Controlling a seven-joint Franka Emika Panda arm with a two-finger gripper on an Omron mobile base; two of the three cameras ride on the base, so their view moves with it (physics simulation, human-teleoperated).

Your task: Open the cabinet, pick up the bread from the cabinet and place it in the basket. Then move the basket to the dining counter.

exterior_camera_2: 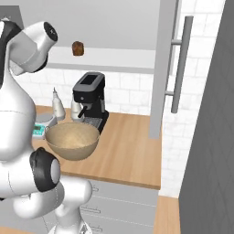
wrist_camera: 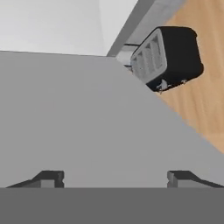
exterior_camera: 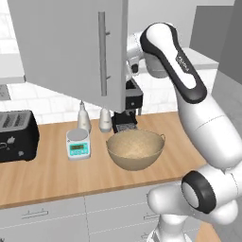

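Doors swung open, gripper (wrist_camera: 113, 177) fingers apart near the door; I should push the half-open left door wider, then reach level toward bread (exterior_camera_2: 77, 48) at upper left.

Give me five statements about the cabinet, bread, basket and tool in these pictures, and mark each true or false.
1. Both doors of the cabinet stand open. True.
2. The bread lies in the basket. False: it sits on the cabinet shelf, and the basket holds nothing.
3. The basket stands on the wood worktop in front of the coffee machine. True.
4. The tool is shut on the bread. False: in the hand view its fingertips stand apart with nothing between them, facing a grey door panel.
5. The toaster stands to the right of the basket in the left base view. False: it stands at the far left, beyond the kitchen scale.
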